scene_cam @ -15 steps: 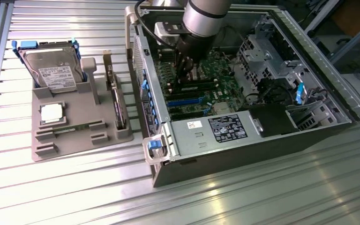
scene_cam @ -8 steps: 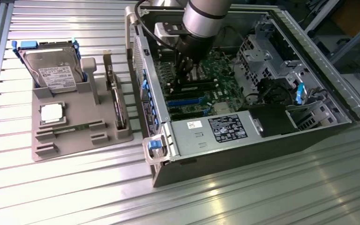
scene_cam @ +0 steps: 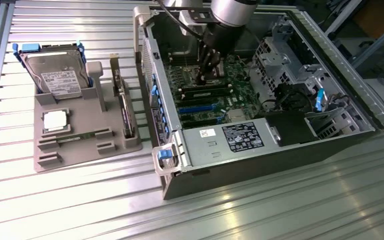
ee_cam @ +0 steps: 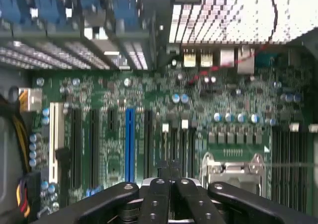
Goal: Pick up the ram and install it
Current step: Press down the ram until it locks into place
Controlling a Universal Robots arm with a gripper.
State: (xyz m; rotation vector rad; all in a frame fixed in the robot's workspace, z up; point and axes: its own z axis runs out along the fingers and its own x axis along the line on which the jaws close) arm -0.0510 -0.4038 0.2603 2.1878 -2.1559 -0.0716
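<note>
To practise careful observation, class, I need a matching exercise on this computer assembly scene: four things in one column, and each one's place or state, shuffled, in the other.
Things:
1. hard drive
2. CPU chip
3. claw
4. expansion card

Places or states:
A. lying flat on the grey tray
B. standing on edge along the tray's side nearest the computer case
C. upright in a blue frame
D. inside the open case, shut, just above the motherboard

Pairs: 1-C, 2-A, 3-D, 4-B
</note>
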